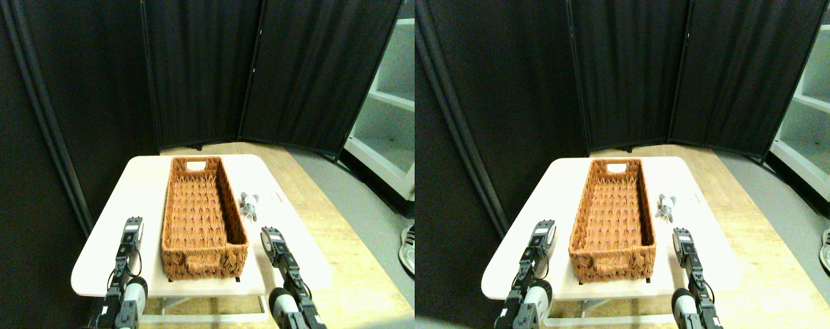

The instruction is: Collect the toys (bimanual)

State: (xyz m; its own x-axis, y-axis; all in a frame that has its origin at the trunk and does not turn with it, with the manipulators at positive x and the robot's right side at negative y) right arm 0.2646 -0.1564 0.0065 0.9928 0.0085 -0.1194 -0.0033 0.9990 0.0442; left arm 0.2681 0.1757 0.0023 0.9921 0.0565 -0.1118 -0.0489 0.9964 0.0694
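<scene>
One grey plush toy (249, 205) lies on the white table (147, 178), just right of the long brown woven basket (202, 216). No other toys show. My right gripper (271, 235) hovers over the table's right side, a short way in front of the grey toy and apart from it. My left gripper (133, 225) is over the table left of the basket, with nothing near it. The basket's inside looks empty.
Black curtains hang behind the table. A white shelf unit (387, 123) is at the right, and a person's shoe (408, 250) rests on the floor at the right edge. Wooden floor surrounds the table.
</scene>
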